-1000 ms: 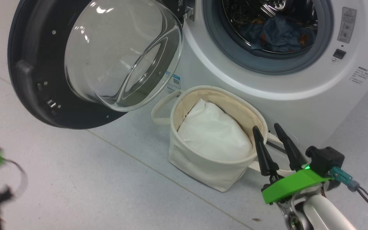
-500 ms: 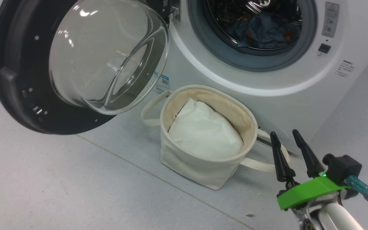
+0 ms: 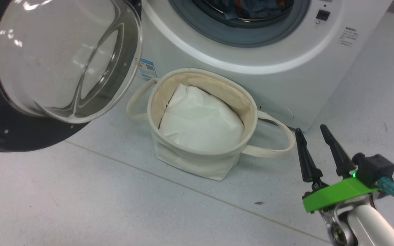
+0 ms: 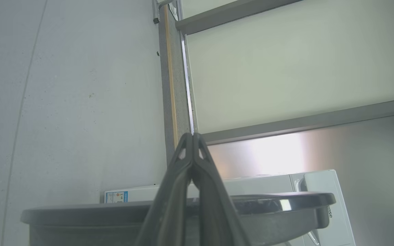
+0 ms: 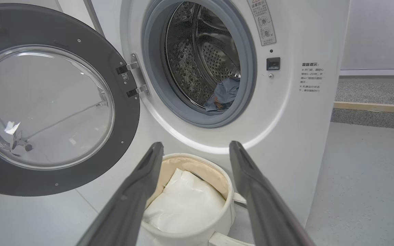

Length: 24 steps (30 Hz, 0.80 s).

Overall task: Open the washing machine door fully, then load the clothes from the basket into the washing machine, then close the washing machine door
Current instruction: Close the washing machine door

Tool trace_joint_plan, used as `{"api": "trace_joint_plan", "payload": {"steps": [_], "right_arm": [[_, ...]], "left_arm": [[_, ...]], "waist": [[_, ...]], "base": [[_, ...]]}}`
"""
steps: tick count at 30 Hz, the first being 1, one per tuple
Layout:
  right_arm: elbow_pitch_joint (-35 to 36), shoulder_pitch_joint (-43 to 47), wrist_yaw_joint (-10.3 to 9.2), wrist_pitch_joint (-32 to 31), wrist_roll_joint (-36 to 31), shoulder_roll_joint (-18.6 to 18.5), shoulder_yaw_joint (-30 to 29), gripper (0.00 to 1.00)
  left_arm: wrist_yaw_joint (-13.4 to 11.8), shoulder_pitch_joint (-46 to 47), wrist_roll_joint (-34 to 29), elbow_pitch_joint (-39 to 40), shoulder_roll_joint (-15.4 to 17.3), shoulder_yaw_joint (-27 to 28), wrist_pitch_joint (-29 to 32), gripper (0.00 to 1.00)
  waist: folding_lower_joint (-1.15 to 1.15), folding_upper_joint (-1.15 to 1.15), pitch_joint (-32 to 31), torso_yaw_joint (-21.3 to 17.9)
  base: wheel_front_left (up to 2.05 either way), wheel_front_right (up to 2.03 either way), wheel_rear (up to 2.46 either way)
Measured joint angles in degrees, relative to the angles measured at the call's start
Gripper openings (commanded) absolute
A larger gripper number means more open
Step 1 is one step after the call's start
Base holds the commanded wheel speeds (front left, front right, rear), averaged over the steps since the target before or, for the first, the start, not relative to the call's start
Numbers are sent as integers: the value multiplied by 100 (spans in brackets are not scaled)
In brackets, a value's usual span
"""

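The washing machine (image 3: 251,78) stands with its door (image 3: 12,136) swung wide to the left, the glass bowl (image 3: 63,58) facing me. Blue clothes (image 3: 251,7) with orange print lie in the steel drum (image 5: 200,58), and the clothes (image 5: 226,97) rest just behind the grey ring. The cream basket (image 3: 200,164) sits on the floor below the opening and holds a plain white padded cloth (image 3: 200,123). My right gripper (image 3: 310,128) is open and empty, to the right of the basket and near its loop handle (image 3: 279,136). My left gripper (image 4: 193,136) is shut on nothing, pointing nearly level by the door's dark rim (image 4: 286,201).
Grey floor with a seam line (image 3: 183,188) runs in front of the basket. A wooden strip (image 5: 371,107) edges darker flooring right of the machine. A wall and a metal frame (image 4: 173,85) rise behind the door. The door's hinge (image 5: 132,78) sits at the left of the opening.
The head camera has swung, so the whole scene sits higher and further left in the picture. The left arm's green part has left the head view. My right gripper stays open.
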<state>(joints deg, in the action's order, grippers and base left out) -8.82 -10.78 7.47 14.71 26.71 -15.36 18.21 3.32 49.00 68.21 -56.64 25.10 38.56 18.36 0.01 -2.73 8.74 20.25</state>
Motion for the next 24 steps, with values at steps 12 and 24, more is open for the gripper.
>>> {"api": "trace_joint_plan", "payload": {"steps": [12, 24], "right_arm": [[-42, -179, 0, 1, -4, -55, 110, 100], [-208, -35, 0, 0, 137, -11, 127, 100]], "left_arm": [[241, 274, -14, -860, 142, -428, 922, 0], [334, 289, -144, -978, 7, -839, 1693, 0]], "waist": [[-1, 0, 29, -43], [-1, 0, -281, 216]], "base": [[0, 0, 0], [0, 0, 0]]}}
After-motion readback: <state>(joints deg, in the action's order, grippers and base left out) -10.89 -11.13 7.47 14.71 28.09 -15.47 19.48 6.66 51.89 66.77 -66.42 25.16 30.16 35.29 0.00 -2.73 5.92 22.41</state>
